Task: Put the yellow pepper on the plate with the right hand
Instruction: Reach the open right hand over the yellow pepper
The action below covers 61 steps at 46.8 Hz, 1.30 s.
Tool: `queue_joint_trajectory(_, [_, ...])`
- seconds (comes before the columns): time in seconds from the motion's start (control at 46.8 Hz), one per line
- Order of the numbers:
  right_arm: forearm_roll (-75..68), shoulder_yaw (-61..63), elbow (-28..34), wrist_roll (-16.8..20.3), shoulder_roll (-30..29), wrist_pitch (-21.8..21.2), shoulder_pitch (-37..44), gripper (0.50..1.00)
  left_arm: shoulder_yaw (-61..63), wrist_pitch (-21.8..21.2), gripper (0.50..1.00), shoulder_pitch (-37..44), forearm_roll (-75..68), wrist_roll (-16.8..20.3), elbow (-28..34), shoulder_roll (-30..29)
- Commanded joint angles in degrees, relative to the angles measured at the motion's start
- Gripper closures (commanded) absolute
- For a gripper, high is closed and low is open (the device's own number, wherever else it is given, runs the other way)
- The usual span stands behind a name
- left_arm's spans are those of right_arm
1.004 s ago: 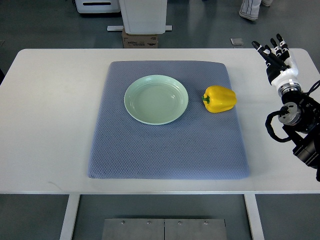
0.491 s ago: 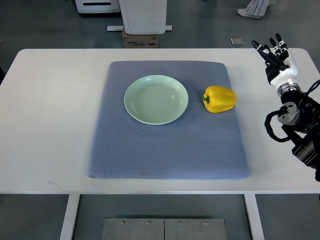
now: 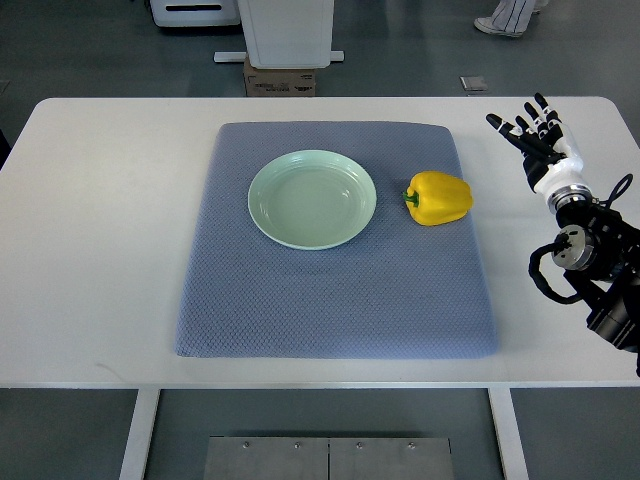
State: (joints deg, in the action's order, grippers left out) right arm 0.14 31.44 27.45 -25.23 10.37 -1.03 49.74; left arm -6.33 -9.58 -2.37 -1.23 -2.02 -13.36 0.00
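Shifted leftward, right hand (image 3: 535,135) (fingers spread, holding nothing) nears yellow pepper (image 3: 439,198); plate (image 3: 312,199) bare.

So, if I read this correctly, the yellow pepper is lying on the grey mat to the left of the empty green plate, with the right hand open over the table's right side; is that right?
Not quite: the yellow pepper lies to the right of the green plate, not the left, as the top view shows. The rest holds: it is on the grey mat, the plate is empty, and the right hand is open over the table's right side.
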Motion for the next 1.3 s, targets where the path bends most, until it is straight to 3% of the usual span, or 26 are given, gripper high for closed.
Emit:
queue_joint_trajectory(0.0, [0.1,-0.2,0.2,0.0,0.2,-0.2,0.5,0.500,0.0,0.0,0.500,0.0,0.0,0.0,0.0,0.0])
queue_joint_trajectory(0.128, [2.8,-1.0,0.6,0.0,0.6,-1.5,0.7,0.500,0.0,0.0,0.500,0.0,0.0,0.0,0.0,0.0])
queue_joint_trajectory(0.491, [14.7,-8.7,0.9,0.0,4.3,-14.3,5.2,0.500,0.0,0.0,0.500,0.0,0.0,0.0,0.0,0.0])
queue_joint_trajectory(0.769, [15.5,-26.4,0.8,-3.2,7.0,-15.0,12.3,0.500,0.0,0.0,0.500,0.0,0.0,0.0,0.0,0.0])
queue_joint_trajectory(1.026, [17.3,-41.2,0.9,-9.6,7.5,-14.9,17.8,0.509,0.0,0.0,0.500,0.0,0.0,0.0,0.0,0.0])
queue_joint_trajectory(1.282, [26.1,-52.3,1.1,-9.8,7.6,-14.9,21.4,0.511,0.0,0.0,0.500,0.0,0.0,0.0,0.0,0.0])
